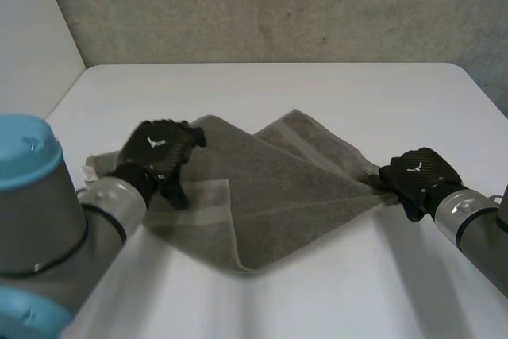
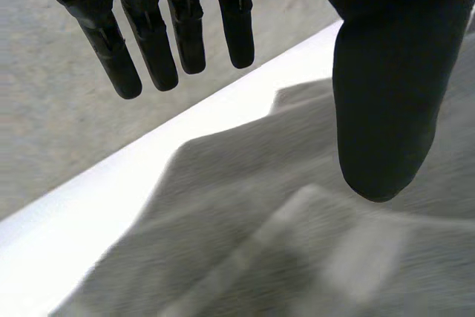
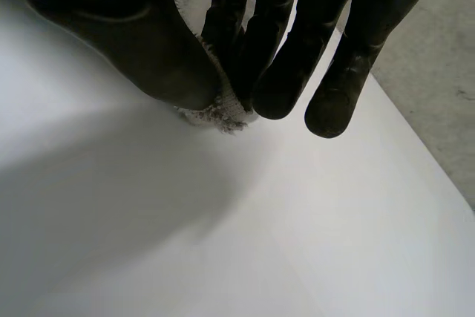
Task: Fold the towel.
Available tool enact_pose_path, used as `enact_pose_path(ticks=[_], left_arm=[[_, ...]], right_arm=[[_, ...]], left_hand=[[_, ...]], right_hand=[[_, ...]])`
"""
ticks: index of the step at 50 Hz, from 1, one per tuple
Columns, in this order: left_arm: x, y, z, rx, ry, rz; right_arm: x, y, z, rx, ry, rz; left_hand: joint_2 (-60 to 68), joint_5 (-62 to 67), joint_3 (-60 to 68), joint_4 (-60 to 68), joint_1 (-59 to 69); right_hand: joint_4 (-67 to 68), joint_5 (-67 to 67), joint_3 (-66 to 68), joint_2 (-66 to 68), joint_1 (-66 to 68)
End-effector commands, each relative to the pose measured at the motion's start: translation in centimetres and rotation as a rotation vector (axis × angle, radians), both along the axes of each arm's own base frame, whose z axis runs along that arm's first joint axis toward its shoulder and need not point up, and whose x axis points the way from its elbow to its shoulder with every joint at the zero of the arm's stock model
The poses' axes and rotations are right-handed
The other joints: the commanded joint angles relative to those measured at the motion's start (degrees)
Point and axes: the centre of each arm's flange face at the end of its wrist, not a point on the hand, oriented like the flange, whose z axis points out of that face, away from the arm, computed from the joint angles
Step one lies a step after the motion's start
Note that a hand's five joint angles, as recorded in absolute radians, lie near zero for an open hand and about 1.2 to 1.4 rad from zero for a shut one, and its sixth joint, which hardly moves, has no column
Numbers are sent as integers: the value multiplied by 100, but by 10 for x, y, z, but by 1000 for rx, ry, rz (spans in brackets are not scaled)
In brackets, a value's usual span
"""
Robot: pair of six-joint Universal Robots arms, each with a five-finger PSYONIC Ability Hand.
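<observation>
Towel (image 1: 270, 196), grey, lies partly folded across the middle of the white surface (image 1: 317, 93); right robot hand (image 1: 417, 176) pinches its right corner between thumb and fingers, left robot hand (image 1: 159, 152) hovers over the left end, fingers straight, released; a small white mark (image 1: 153, 142) on each hand's back

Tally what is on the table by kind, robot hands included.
towel: 1, grey
robot hands: 2, black; left hand open above the towel, right hand pinching one corner of it
Total: 3
</observation>
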Motion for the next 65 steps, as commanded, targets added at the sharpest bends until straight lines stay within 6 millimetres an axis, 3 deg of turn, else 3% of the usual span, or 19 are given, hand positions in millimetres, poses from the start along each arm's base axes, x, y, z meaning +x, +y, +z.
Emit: enact_pose_path(ticks=[1, 12, 20, 30, 47, 49, 58, 65], left_arm=[[2, -36, -28, -2, -154, -27], [-30, -37, -48, 35, -87, -311], [-49, -51, -61, 68, -94, -357], [-52, -71, -78, 135, -206, -319], [-51, -72, -83, 115, -266, -331], [-51, -71, -85, 122, -269, -331], [-50, -68, -85, 128, -271, -334], [-48, -65, -82, 127, -277, -324]], right_arm=[[-2, -2, -3, -4, 2, -5], [0, 3, -16, 39, 13, 4], [0, 5, -26, 71, 23, 8], [-1, 7, -28, 79, 26, 8], [-1, 7, -30, 85, 28, 8], [-1, 6, -30, 87, 28, 7], [-1, 7, -31, 89, 30, 9], [-1, 7, -33, 88, 48, 17]], left_hand=[[369, 391, 366, 369, 339], [588, 610, 586, 588, 559], [554, 576, 552, 554, 525], [1192, 1214, 1190, 1192, 1163], [1412, 1434, 1410, 1412, 1383], [2199, 2221, 2196, 2199, 2169], [2690, 2713, 2688, 2690, 2661], [4770, 4792, 4767, 4770, 4740]], right_hand=[[315, 295, 331, 343, 335], [315, 295, 331, 343, 335], [315, 295, 331, 343, 335], [315, 295, 331, 343, 335], [315, 295, 331, 343, 335], [315, 295, 331, 343, 335], [315, 295, 331, 343, 335], [315, 295, 331, 343, 335]])
